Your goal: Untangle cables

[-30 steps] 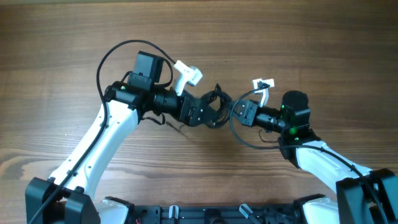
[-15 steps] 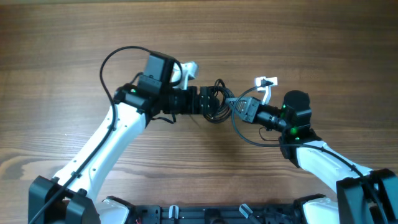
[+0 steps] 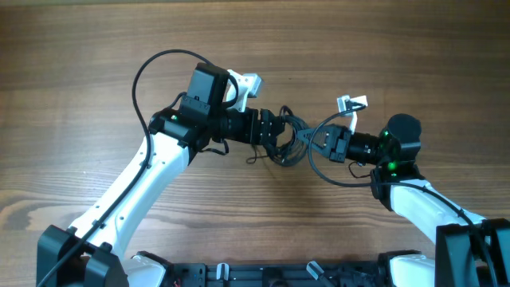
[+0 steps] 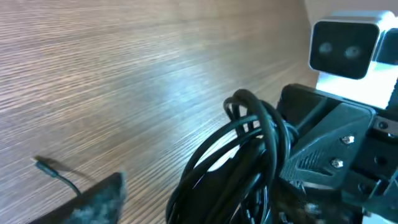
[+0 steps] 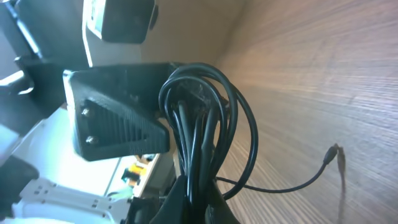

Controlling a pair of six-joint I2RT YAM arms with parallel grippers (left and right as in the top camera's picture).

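Note:
The cables (image 3: 292, 140) are a knotted bundle of thin black loops held above the table between my two grippers. My right gripper (image 3: 320, 143) is shut on the bundle; in the right wrist view its fingers (image 5: 200, 202) pinch the strands below the loops (image 5: 208, 106). My left gripper (image 3: 275, 132) is at the bundle's left side. In the left wrist view the loops (image 4: 249, 155) sit between its fingers, with bare wood showing between the visible left finger (image 4: 93, 204) and the bundle. A loose plug end trails onto the table (image 4: 45, 164) (image 5: 336, 154).
The wooden table (image 3: 382, 56) extends all round. The right arm's white wrist camera (image 4: 345, 40) is close behind the bundle. Thicker black arm cables (image 3: 323, 177) loop by the left arm (image 3: 147, 72) and over the right gripper.
The right gripper has pulled to the right with the bundle. The left gripper has closed a little. A loose cable end now hangs out below the left gripper.

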